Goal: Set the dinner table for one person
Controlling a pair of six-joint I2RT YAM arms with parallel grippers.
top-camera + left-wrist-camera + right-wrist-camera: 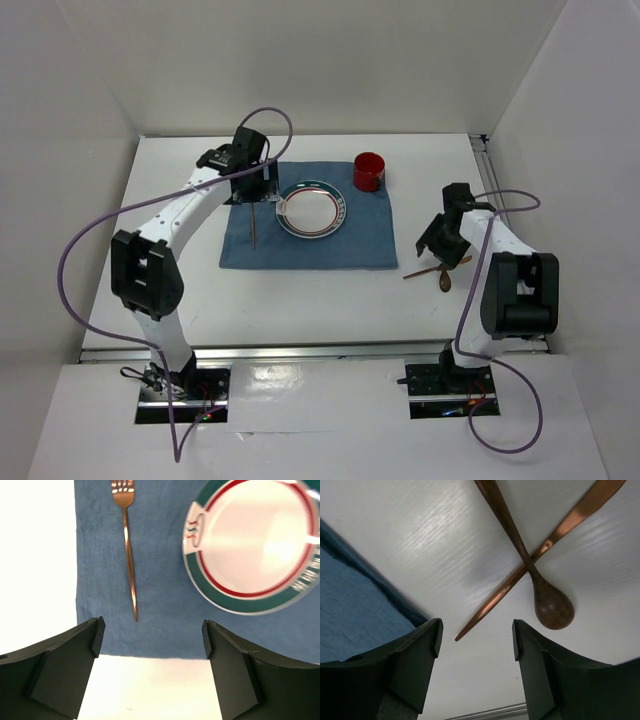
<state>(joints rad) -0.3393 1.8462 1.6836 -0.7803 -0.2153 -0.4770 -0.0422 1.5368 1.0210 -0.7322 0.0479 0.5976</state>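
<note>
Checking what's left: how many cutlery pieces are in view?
3: fork on the mat, left of the plate; spoon and knife crossed on the table, right of the mat.

Left wrist view: plate (255,545) cut off by the top and right edges; fork (129,555) tine tips cropped at the top. Right wrist view: spoon (552,607) handle and knife (490,606) run past the top edge. Top view: right claw (434,252) partly covers both.

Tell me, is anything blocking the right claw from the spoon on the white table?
Nothing visible lies between the open right gripper and the spoon. The spoon lies crossed with a knife, so grabbing one may disturb the other.
</note>
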